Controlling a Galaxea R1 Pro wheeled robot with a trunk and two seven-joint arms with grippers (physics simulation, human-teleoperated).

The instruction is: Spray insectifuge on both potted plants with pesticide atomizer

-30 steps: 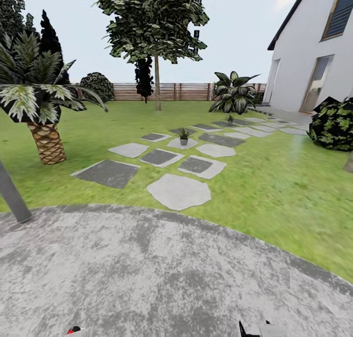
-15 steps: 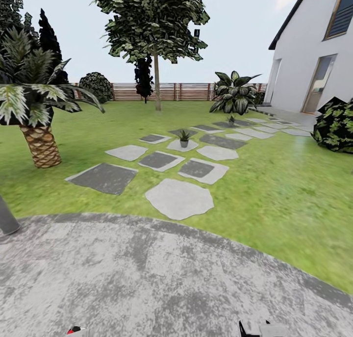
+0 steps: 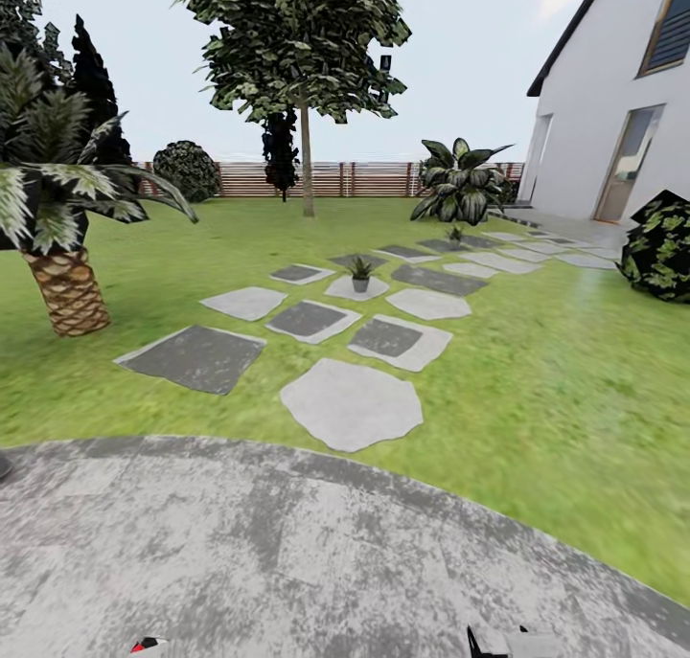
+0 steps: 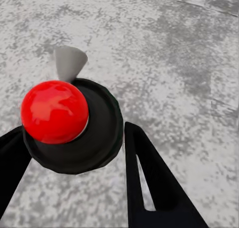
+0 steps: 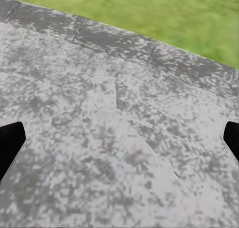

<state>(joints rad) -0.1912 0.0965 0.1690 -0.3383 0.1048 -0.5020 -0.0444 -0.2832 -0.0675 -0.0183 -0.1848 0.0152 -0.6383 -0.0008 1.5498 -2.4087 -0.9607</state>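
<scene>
Atomizer held, plants ahead.
Left hand grips atomizer over patio; right hand open, empty. 2 plants lie well ahead on stones.

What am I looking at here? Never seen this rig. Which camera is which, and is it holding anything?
It's a simulated wheeled robot with two arms. The big picture is its head camera, looking across a grey patio to a lawn with stepping stones; a small potted plant sits on one, another farther back. The other two are cameras on the arms. The left claw grips the pesticide atomizer, seen from its red top. The right claw is open, over bare patio.
</scene>
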